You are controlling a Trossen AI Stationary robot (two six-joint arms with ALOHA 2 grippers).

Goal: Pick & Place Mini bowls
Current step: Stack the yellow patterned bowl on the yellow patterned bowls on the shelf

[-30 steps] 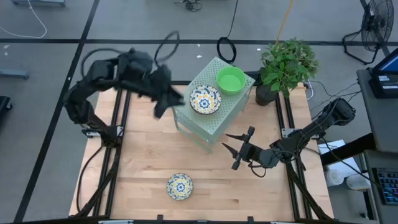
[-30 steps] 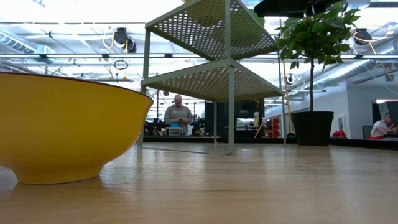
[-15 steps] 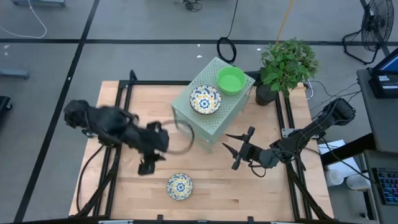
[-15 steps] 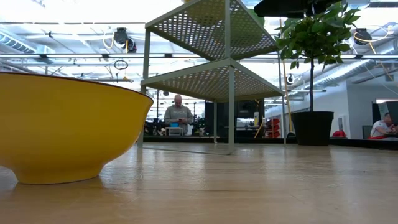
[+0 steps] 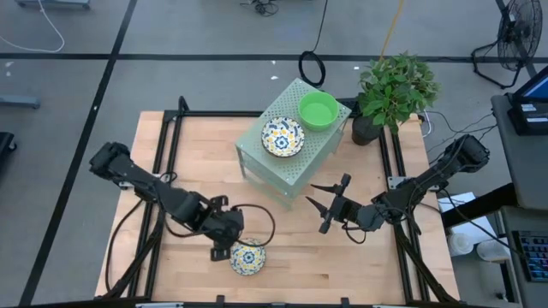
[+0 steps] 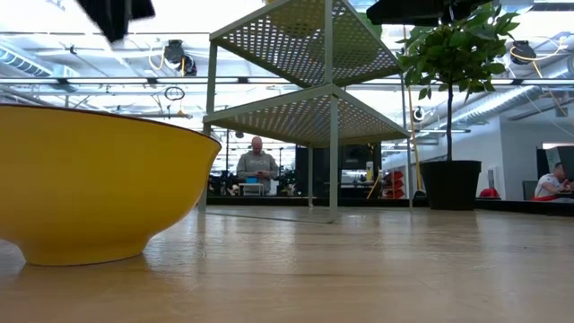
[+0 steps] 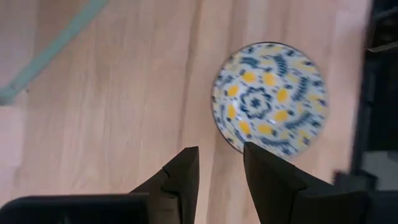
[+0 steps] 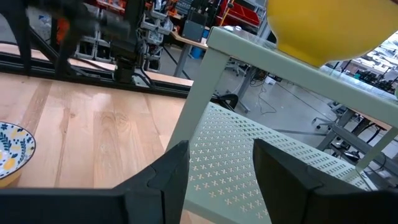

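Observation:
One floral mini bowl [image 5: 247, 257] rests on its base on the wooden table near the near edge; in the low view its outer wall [image 6: 90, 179] is yellow. My left gripper [image 5: 223, 250] hangs open just left of it; in the left wrist view my left gripper [image 7: 219, 149] is beside the rim of this bowl [image 7: 268, 96]. A second floral bowl [image 5: 282, 137] and a plain green bowl [image 5: 318, 109] sit on top of the pale-green shelf [image 5: 257, 158]. My right gripper [image 5: 318, 205] waits open, right of the shelf. Other bowls are out of view.
A potted plant [image 5: 394, 94] stands at the table's far right corner beside the shelf. The perforated shelf has a lower tier [image 8: 249, 155] in front of my right gripper [image 8: 217, 149]. Bare wood [image 5: 360, 265] lies along the near edge. People show in the room behind.
My left arm has swung from the far side beside the shelf toward the near edge and down, ending just left of the floral bowl on the table. It now shows at the top of the low view. The bowls and my right arm have stayed still.

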